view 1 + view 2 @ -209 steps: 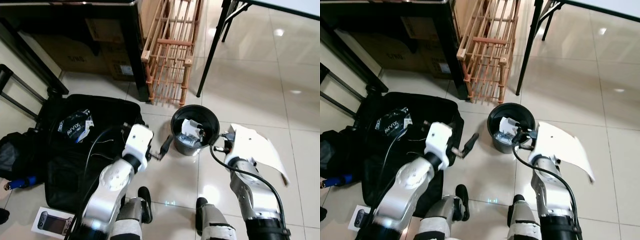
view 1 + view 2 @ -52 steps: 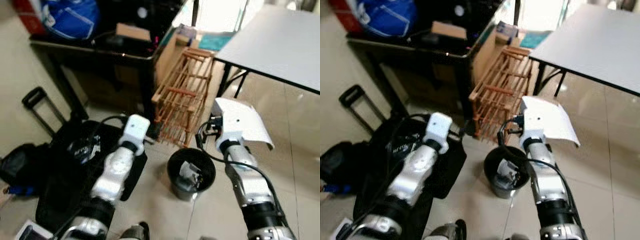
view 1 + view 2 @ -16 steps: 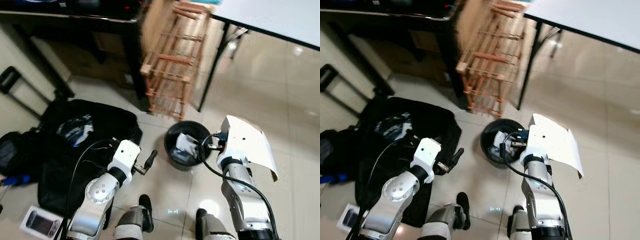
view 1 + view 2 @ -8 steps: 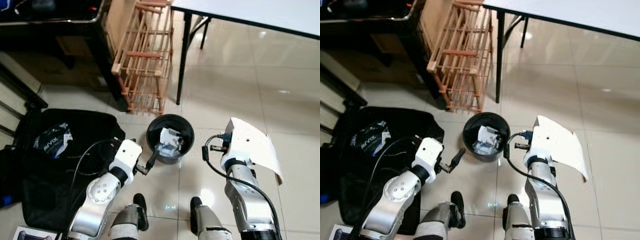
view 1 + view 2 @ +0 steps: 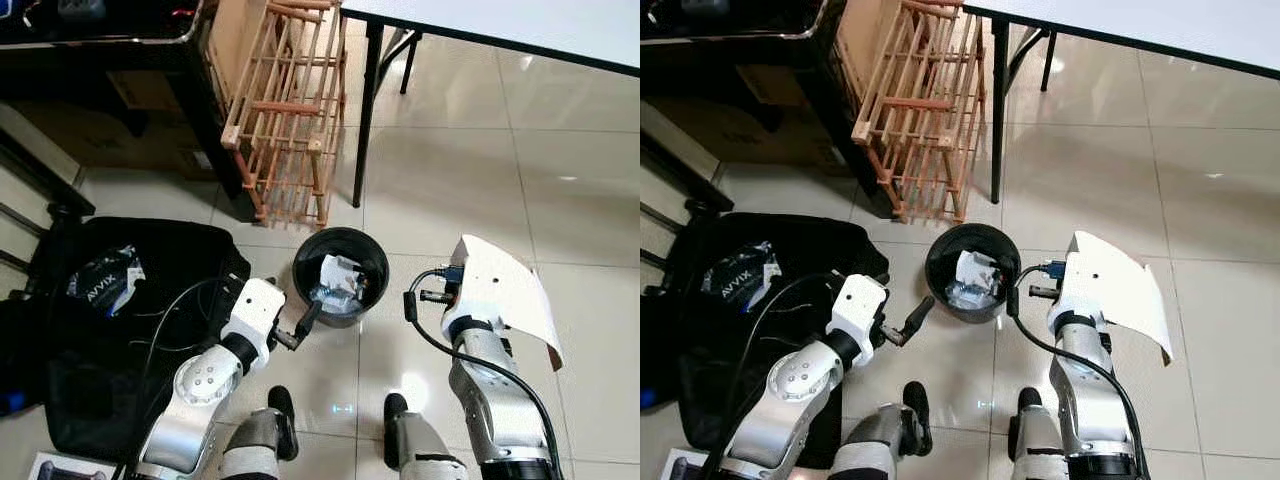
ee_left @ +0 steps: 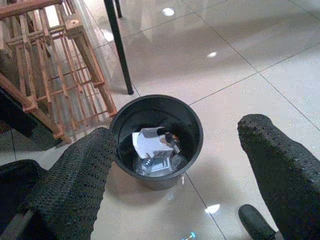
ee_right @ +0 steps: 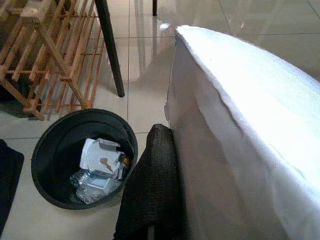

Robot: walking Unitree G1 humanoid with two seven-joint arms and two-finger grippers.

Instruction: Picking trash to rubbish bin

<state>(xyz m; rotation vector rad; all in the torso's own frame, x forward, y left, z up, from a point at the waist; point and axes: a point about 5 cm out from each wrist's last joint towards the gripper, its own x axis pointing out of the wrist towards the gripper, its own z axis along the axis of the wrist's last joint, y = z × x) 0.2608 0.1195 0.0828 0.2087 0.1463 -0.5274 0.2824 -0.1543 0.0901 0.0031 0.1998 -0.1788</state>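
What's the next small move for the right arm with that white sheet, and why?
Probably swing the right gripper leftward until the white sheet hangs over the black bin, then release. The sheet is clamped beside the bin, over bare floor, not above its opening, and the bin already holds trash. The left gripper is open and empty near the bin.

Bin (image 5: 340, 246) mouth open from above; wooden rack (image 5: 290, 110) and table leg (image 5: 367, 110) close behind; bare tiles (image 5: 440, 190) right.

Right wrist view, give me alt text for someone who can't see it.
The right hand grips a white sheet beside a black rubbish bin that holds crumpled trash. A wooden rack stands behind on the tiled floor.
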